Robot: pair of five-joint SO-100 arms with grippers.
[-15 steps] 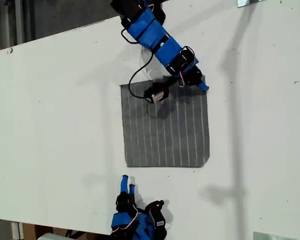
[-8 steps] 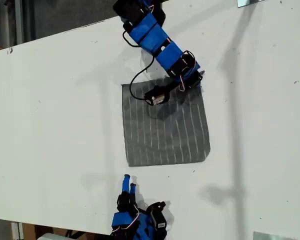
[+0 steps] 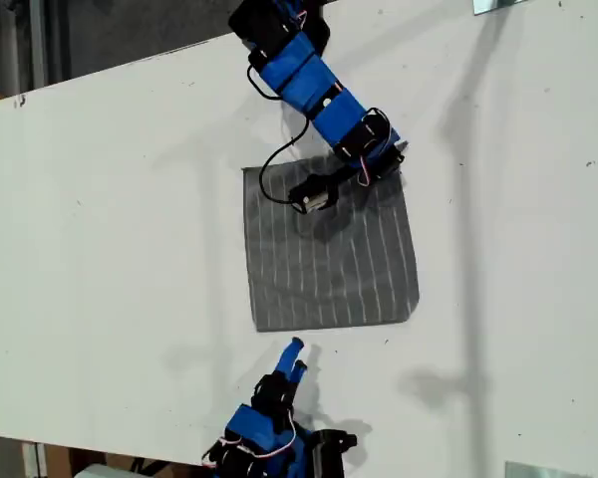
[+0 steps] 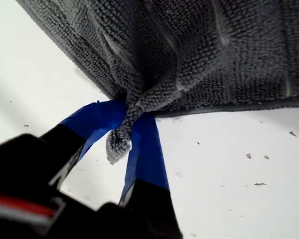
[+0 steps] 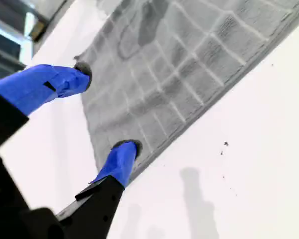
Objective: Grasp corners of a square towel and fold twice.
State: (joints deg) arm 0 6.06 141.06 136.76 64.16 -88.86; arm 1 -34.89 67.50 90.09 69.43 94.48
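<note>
A: What is nearest the exterior view's bottom edge?

B: My second gripper (image 3: 294, 351). It hovers over the bare white table (image 3: 100, 219), just short of the towel's near edge. Its two blue fingers stand apart with nothing between them. In the second wrist view one blue fingertip (image 5: 123, 155) looks right by the edge of the cloth, but I cannot tell if it touches.

A: Why is it waiting there?

B: I think it wants a near corner (image 3: 261, 325). Spread fingers can slide around the cloth and then pinch.

A: And where is the towel (image 3: 329, 259)?

B: In the middle of the table, lying mostly flat. It is grey with thin pale stripes. The near side is smooth.

A: What about the far side?

B: My first gripper (image 3: 387, 159) is there, at the far corner on the exterior view's right. Its blue fingers are pressed together on that corner (image 4: 120, 138). The cloth bunches into a little twist between them.

A: Why so tight?

B: Soft cloth slips. A firm pinch should keep it from falling when lifted.

A: So is any folding done?

B: Not yet, I think. One corner is caught, and the towel is not yet doubled over.
</note>
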